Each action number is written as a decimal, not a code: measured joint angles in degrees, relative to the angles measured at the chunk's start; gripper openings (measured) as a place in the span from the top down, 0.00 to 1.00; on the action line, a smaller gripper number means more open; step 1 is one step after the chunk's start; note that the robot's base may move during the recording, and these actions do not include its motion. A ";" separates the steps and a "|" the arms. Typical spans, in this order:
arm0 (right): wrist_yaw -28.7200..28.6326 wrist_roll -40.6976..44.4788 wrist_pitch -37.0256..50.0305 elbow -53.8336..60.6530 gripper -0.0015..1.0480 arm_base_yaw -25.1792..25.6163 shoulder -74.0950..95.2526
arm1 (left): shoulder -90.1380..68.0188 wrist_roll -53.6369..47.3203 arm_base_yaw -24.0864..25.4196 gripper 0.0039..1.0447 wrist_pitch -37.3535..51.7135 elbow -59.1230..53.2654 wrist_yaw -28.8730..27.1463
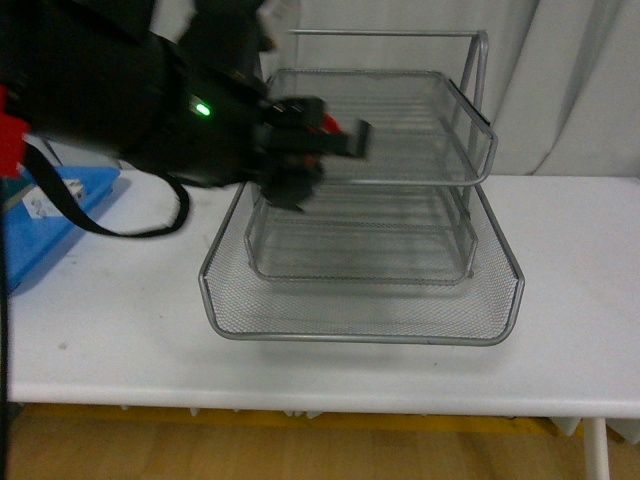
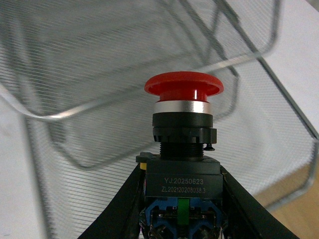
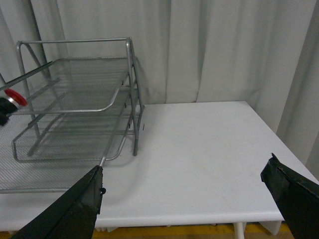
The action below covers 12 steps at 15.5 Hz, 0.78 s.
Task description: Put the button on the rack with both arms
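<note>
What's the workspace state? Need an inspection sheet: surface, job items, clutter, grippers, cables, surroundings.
Surface: white table, no spills or marks seen.
Job's things: button is held off the table with its red cap pointing towards the rack. The rack is a three-tier silver mesh stand on the table, and no items are seen in its tiers.
Clutter: blue tray at the table's left edge.
Grippers: left gripper is shut on the button's black body, beside the rack's top tier. Right gripper is open and empty, above the table.
Cables: black cable hangs in a loop from the left arm, low over the table.
Surroundings: pale curtain behind the table.
</note>
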<state>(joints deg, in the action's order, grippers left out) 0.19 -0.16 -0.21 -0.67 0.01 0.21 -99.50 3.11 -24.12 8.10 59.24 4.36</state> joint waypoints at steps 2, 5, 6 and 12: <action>0.00 0.00 -0.02 0.00 0.06 0.00 -0.02 | -0.46 -0.52 -4.15 0.66 0.13 -3.50 0.79; 0.00 0.00 0.00 0.00 0.06 0.00 0.00 | -4.59 -0.46 -6.36 0.66 -0.81 -2.21 -0.11; 0.00 0.00 0.00 0.00 0.06 0.00 0.00 | -7.19 -0.50 -7.17 0.66 -1.75 0.22 -0.68; 0.00 0.00 0.00 0.00 0.06 0.00 0.00 | -11.69 -0.46 -8.44 0.66 -4.55 6.82 -1.90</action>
<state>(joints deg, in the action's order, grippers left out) 0.19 -0.16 -0.21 -0.67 0.01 0.21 -111.20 2.66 -32.56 3.55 66.06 2.46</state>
